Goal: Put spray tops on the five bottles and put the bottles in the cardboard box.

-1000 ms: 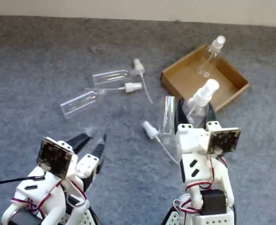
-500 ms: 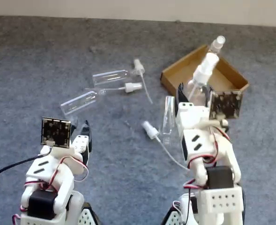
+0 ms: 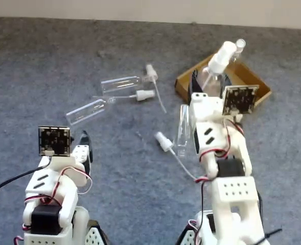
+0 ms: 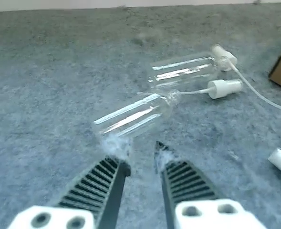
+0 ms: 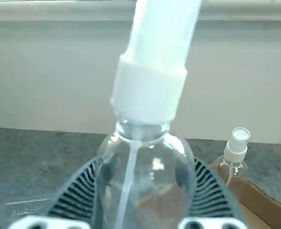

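Bright, even light, faint shadows, glints on the bottle (image 5: 150, 181).

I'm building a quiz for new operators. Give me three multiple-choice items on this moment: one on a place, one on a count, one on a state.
1. Where is the capped bottle that no gripper holds?
A. Upright in the box
B. Lying outside the box
C. Propped on an arm's base

2. How many loose tops lie on the carpet?
A. One
B. Three
C. Five

3. What is the right gripper doing?
A. Open, empty
B. Shut on a loose top
C. Shut on a bottle with its top on

Answers:
1 A: the right wrist view shows it standing inside the cardboard wall.
2 B: the high view shows three white tops lying apart from the bottles.
3 C: it clasps the held bottle, whose top is on.
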You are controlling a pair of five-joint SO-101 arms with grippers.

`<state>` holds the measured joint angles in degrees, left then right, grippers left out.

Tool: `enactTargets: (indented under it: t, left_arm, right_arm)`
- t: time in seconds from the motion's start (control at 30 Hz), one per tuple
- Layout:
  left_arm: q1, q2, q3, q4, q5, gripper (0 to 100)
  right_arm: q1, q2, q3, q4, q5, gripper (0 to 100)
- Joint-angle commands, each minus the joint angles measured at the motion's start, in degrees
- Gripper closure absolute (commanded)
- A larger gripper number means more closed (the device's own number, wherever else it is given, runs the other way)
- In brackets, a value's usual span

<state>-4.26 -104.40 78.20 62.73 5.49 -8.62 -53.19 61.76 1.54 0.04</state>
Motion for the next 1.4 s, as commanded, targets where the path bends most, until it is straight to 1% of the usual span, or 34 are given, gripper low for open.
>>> enactTargets:
  t: [0.0, 0.07, 0.3, 0.4, 0.77, 1.2, 1.37]
  left_arm:
    - [-1.80, -0.66, 0.22, 0.00, -0.26, 94]
    - [-1.71, -0.66, 1.98, -0.62, -0.26, 94]
    - [-1.89, -0.66, 9.19, -11.78, -0.26, 94]
    - [-1.89, -0.66, 10.95, -14.33, -0.26, 94]
    - [-1.71, -0.66, 11.03, -14.59, -0.26, 94]
    - [-1.71, -0.66, 11.38, -14.68, -0.26, 94]
    - [-1.63, -0.66, 12.53, -16.26, -0.26, 94]
  right_arm:
    - [0.92, 6.64, -1.01, -8.04, 0.00, 90.6]
    - [1.80, 11.30, -1.01, -11.03, 0.00, 90.6]
    - [4.09, 25.01, -1.19, -25.80, 0.00, 90.6]
    - [4.26, 29.93, -3.38, -29.49, 0.00, 90.6]
    - [4.97, 49.71, -21.14, -29.85, 0.00, 90.6]
    - [4.97, 63.78, -32.13, -29.93, -0.09, 90.6]
    - [4.88, 67.74, -34.77, -29.93, -0.09, 90.6]
